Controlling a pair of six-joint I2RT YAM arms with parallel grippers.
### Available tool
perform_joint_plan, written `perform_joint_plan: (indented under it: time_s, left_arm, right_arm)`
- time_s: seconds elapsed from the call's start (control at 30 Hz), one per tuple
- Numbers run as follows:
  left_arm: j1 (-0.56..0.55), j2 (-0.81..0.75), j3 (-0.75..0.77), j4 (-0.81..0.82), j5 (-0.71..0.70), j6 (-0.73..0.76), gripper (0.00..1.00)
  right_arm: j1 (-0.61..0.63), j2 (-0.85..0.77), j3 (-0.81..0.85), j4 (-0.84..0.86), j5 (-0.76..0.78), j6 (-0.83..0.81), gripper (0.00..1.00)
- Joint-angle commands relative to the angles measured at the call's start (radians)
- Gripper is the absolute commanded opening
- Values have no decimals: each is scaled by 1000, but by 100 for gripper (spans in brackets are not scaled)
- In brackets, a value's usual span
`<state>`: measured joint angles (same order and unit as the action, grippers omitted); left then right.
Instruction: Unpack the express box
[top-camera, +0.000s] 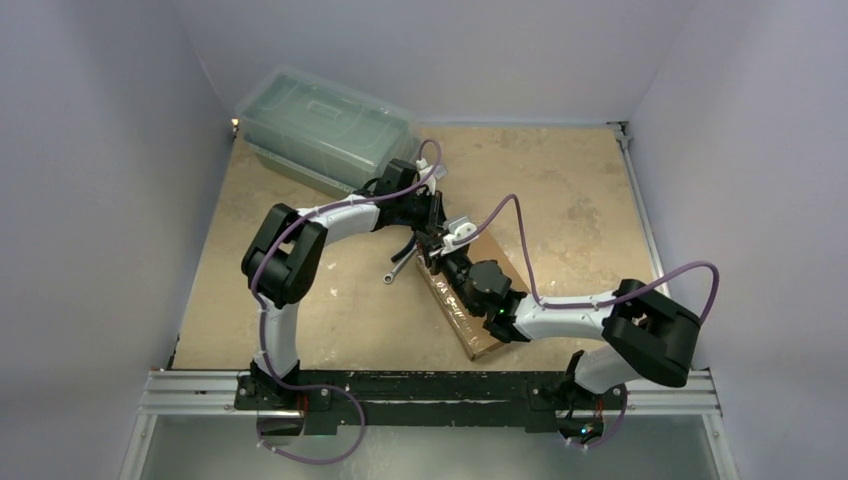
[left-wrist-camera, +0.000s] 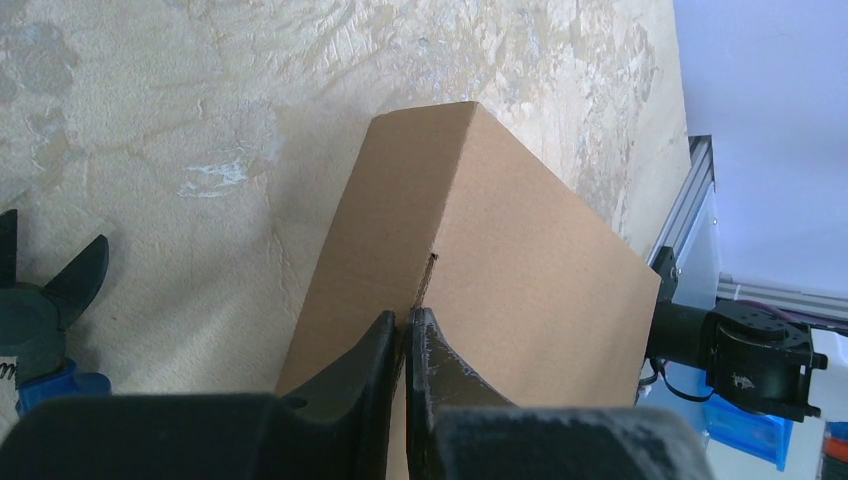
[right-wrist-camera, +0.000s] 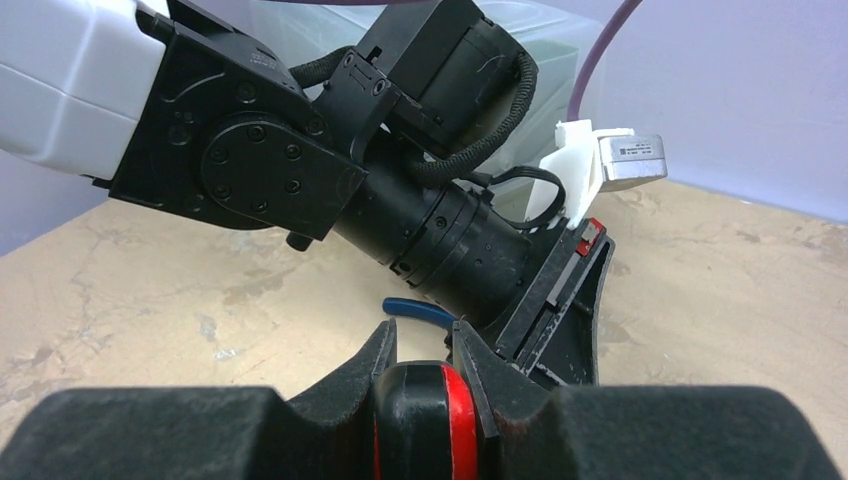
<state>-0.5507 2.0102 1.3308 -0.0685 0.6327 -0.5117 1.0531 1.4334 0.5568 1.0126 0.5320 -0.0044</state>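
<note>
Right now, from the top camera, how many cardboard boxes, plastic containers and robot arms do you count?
Cardboard express box: 1
Lidded plastic container: 1
Robot arms: 2, left arm and right arm
Total: 4

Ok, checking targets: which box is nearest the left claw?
The flat brown cardboard box, right at the left claw; the translucent grey-green plastic lidded container sits in the far-left corner.
</note>
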Motion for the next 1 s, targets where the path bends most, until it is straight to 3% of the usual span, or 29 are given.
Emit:
perform_joint_plan:
  time_s: [0.0,0.97]
  left_arm:
    - [3,21,-10,-31,-4,4,2]
    - [3,29,-10,-24,2,-2,0]
  right_arm:
    - [4,-2,25,84,1,-18,0]
    - [24,-18,55,59,8,-26,0]
